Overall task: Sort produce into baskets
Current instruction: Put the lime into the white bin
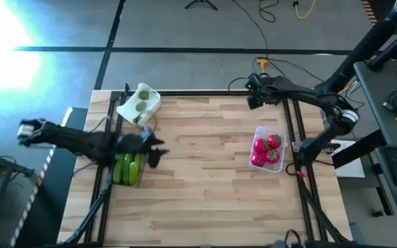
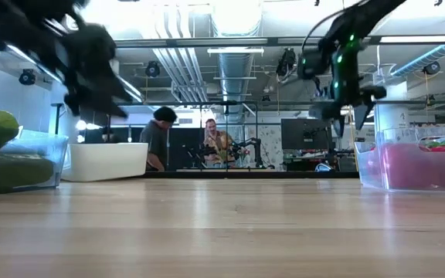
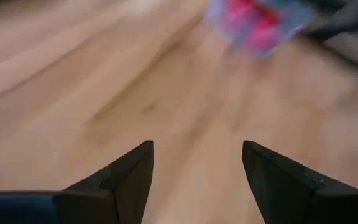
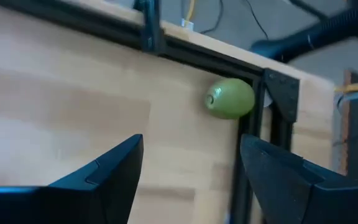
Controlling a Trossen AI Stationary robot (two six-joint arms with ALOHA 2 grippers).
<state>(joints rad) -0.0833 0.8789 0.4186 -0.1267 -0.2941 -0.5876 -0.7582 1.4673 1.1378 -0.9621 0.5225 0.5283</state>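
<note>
My left gripper is open and empty, just right of a clear tub of green cucumbers at the table's left. A white tray at the far left holds three limes. A clear tub at the right holds red tomatoes. My right gripper is open at the far edge. A loose lime lies on the table ahead of it, against a corner of the black frame. This lime does not show in the high view.
Black frame rails run along the table's far, left and right sides. The middle of the wooden table is bare. People stand in the room behind the table.
</note>
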